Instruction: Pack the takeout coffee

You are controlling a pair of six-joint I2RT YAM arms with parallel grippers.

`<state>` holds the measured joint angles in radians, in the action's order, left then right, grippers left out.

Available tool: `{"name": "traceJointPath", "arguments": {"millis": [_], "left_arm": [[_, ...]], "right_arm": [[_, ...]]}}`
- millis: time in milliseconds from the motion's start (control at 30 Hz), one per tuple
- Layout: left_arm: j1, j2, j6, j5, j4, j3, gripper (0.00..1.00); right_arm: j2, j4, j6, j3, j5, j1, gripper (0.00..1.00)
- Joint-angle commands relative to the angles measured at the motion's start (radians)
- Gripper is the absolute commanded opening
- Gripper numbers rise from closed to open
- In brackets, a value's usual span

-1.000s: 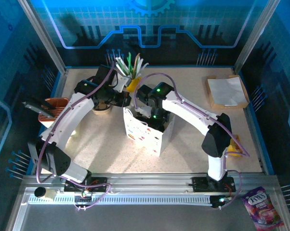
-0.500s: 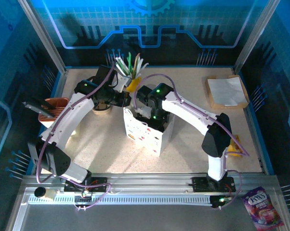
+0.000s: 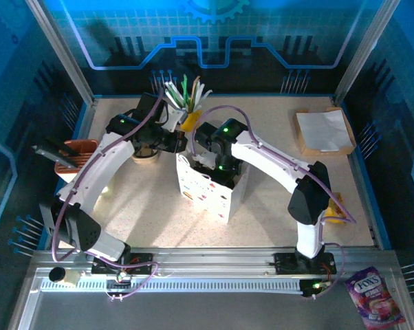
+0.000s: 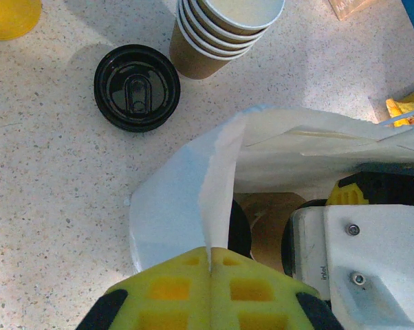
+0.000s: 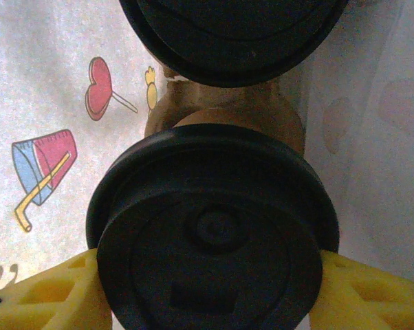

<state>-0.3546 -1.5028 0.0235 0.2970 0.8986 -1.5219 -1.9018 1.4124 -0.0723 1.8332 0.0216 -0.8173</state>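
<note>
Right wrist camera looks straight down onto the black lid of a coffee cup (image 5: 214, 254). The right gripper (image 5: 207, 268) grasps it from both sides, yellow fingers (image 5: 49, 299) pressed against the lid's rim. The cup hangs inside the white paper bag (image 5: 49, 82), whose printed wall glows beside it, so it is probably being lowered to the bottom or is about to be let go. A second coffee cup (image 5: 231, 34) with the same round black lid sits just beyond it in the bag. Brown kraft paper shows between the two lids; whether they touch I cannot tell.

From the left wrist, the left gripper (image 4: 210, 256) is clenched on the bag's upper edge, apparently to hold the mouth open and stop the bag tipping while the other arm works inside. From above, the bag stands upright mid-bench (image 3: 159, 213) with both arms meeting at it. Outside the bag, a black lid (image 4: 136, 87) lies on the bench next to a stack of lidless paper cups (image 4: 207, 41). Whether a cup is under it is unclear.
</note>
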Motion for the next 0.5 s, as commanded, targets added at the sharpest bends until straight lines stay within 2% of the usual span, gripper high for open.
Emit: {"name": "traceJointPath", "arguments": {"millis": [0, 467], "left_arm": [[-0.004, 0.013, -0.021, 0.008, 0.013, 0.028, 0.0], [-0.005, 0.014, -0.021, 0.008, 0.012, 0.028, 0.0]], "right_arm": [[0.026, 0.01, -0.008, 0.001, -0.014, 0.001, 0.46], [0.03, 0.014, -0.009, 0.001, -0.014, 0.001, 0.46]]}}
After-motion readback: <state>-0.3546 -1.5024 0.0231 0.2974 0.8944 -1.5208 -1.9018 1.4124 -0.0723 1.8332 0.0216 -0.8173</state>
